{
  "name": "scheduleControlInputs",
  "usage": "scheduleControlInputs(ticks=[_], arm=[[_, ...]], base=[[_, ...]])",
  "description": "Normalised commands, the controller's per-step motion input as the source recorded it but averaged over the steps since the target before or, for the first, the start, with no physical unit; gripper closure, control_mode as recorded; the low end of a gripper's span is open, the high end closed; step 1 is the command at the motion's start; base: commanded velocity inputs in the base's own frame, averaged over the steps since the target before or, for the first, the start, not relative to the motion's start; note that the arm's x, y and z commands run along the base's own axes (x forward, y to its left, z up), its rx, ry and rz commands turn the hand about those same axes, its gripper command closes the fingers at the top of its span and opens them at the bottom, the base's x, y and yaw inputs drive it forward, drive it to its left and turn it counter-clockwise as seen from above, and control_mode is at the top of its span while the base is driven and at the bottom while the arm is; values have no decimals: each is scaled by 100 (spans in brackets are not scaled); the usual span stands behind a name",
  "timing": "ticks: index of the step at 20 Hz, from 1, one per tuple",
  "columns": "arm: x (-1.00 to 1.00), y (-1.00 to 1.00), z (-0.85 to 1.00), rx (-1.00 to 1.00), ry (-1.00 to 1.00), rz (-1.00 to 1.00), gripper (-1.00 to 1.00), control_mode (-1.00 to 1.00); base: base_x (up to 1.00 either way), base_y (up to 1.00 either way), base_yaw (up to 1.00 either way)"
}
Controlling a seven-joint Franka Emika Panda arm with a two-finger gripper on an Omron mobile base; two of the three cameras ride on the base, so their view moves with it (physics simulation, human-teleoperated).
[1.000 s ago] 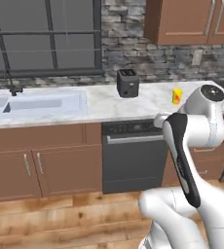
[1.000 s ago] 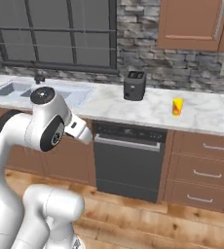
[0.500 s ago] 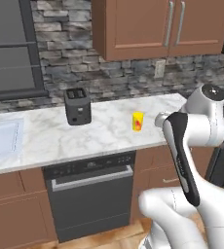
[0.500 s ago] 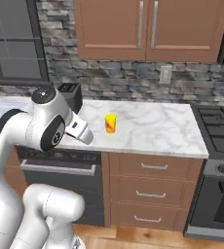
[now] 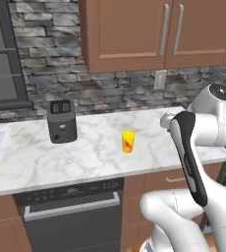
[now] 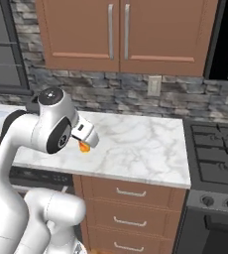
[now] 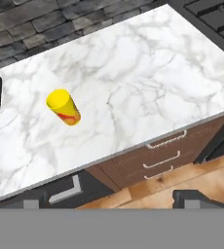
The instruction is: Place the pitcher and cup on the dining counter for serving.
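The yellow cup [image 5: 127, 141] with an orange-red pattern on its side stands upright near the middle of the marble worktop [image 5: 31, 160] along the wall. In the hand view the cup [image 7: 64, 107] sits at the upper left, well ahead of my gripper [image 7: 114, 200], which hangs above the floor in front of the cabinets. My two dark fingertips stand far apart with nothing between them, so the gripper is open. In the right base view my hand covers most of the cup [image 6: 84, 147]. The pitcher and the dining counter are out of view.
A black toaster [image 5: 61, 121] stands left of the cup. A dishwasher [image 5: 70, 216] sits under the worktop, with wooden drawers [image 6: 131, 198] to its right. A black stove [image 6: 215, 149] borders the worktop's right end. Wooden wall cabinets [image 5: 154, 34] hang above.
The base has driven right along the worktop: sink and window slid out at the left, and stove and wall cabinets came in. The cup is larger. The arm's pose is unchanged.
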Motion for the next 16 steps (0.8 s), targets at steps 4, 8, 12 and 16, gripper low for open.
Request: scheduleControlInputs(ticks=[4, 8, 12, 16], arm=[[0, 0, 0, 0, 0, 0, -100, 100], [0, 0, 0, 0, 0, 0, -100, 100], [0, 0, 0, 0, 0, 0, -100, 100], [0, 0, 0, 0, 0, 0, -100, 100]], base=[[37, 11, 15], [61, 1, 27], [53, 0, 27], [14, 6, 21]])
